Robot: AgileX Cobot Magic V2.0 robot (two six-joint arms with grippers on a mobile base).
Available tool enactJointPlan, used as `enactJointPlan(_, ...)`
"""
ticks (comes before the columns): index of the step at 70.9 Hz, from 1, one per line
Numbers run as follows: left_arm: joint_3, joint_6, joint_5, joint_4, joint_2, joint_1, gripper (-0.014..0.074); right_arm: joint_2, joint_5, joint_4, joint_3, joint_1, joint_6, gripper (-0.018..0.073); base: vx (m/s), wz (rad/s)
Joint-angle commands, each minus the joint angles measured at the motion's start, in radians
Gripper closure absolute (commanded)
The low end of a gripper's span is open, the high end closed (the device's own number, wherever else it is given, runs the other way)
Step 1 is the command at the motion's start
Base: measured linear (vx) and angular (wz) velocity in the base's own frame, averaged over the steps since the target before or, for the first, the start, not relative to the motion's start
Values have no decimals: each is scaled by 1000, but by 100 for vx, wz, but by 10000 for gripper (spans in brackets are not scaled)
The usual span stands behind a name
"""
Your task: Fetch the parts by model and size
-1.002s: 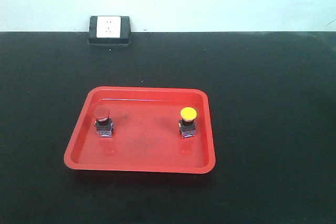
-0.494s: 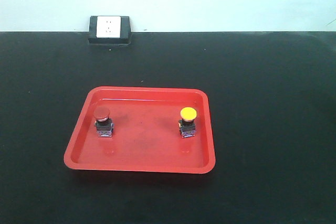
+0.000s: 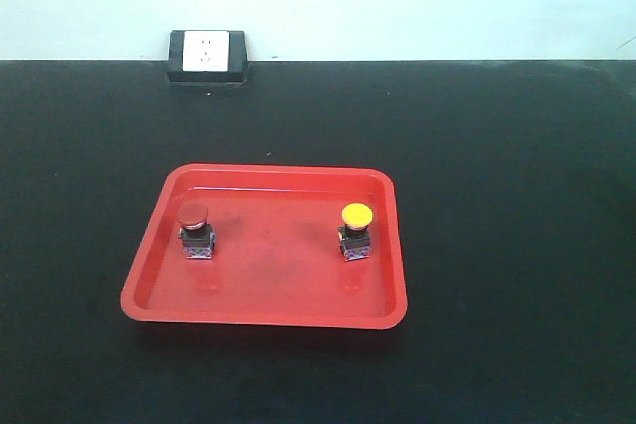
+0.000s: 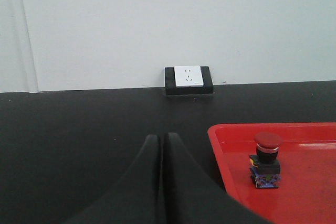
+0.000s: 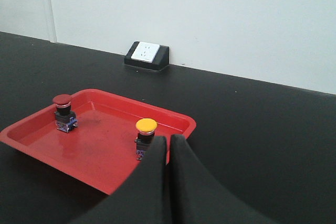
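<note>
Black tabletop (image 3: 517, 245) carries a shallow red plastic tray (image 3: 268, 317): red-capped push-button switch (image 3: 195, 229) at nine o'clock, yellow-capped push-button switch (image 3: 355, 230) at three. Both the left gripper (image 4: 160, 145) and the right gripper (image 5: 169, 148) are pinched closed, empty.

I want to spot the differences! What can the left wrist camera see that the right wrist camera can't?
Only the left wrist view shows the left hand, shut, over the black table beside the red tray. Only the right wrist view shows the right hand, shut, and the yellow push-button switch. Both show the red push-button switch, the tray and the white wall socket.
</note>
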Motion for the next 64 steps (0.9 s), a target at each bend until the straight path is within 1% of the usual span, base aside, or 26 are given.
enactJointPlan(1,-12,-3,-67,-9,-13,1,603,15,-72,-13,-25,-3,-3,569,0,0)
enactJointPlan(13,-12,-3,-67,-9,-13,1,603,15,-72,-13,-25,-3,-3,569,0,0)
enactJointPlan(17,-12,-3,-67,-9,-13,1,603,15,-71,-13,-25,-20,-3,569,0,0)
enactJointPlan(21,-12,-3,-67,-9,-13,1,603,15,-72,-9,-25,-60,-3,569,0,0)
enactJointPlan(26,-12,-3,-67,-9,-13,1,603,15,-73,-9,-25,-132,-3,569,0,0)
enactJointPlan(35,-12,-3,-67,-9,-13,1,603,15,-72,18,-25,-256,-2,569,0,0)
enactJointPlan(43,-12,-3,-67,-9,-13,1,603,15,-72,41,-25,-336,-2,569,0,0)
enactJointPlan(50,-12,-3,-67,-9,-13,1,603,8,-96,40,-3,-364,-2,569,0,0)
enactJointPlan(64,-12,-3,-67,-9,-13,1,603,-68,-279,36,183,-373,-2,569,0,0)
